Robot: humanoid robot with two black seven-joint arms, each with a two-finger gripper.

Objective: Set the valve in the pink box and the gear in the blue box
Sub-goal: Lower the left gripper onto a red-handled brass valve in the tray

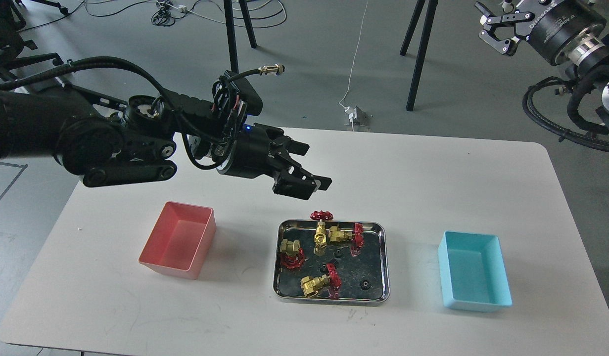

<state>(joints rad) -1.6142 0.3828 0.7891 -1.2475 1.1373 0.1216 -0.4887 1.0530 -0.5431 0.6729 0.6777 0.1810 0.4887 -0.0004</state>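
Four brass valves with red handwheels lie in a shiny steel tray (385,262) at the table's front middle: one upright (321,232), one beside it (340,234), one at the left (290,246), one at the front (313,284). Small black gears (365,284) (338,253) lie among them. The pink box (178,240) stands empty left of the tray. The blue box (475,269) stands empty to its right. My left gripper (317,165) is open and empty, in the air just behind the tray. My right gripper (493,27) is open, high at the far right, off the table.
The white table (433,188) ends close to the boxes at the front. Black tripod legs (420,54) and a white cable with a plug block (356,116) are on the floor behind it. My left arm (111,148) spans the table's back left.
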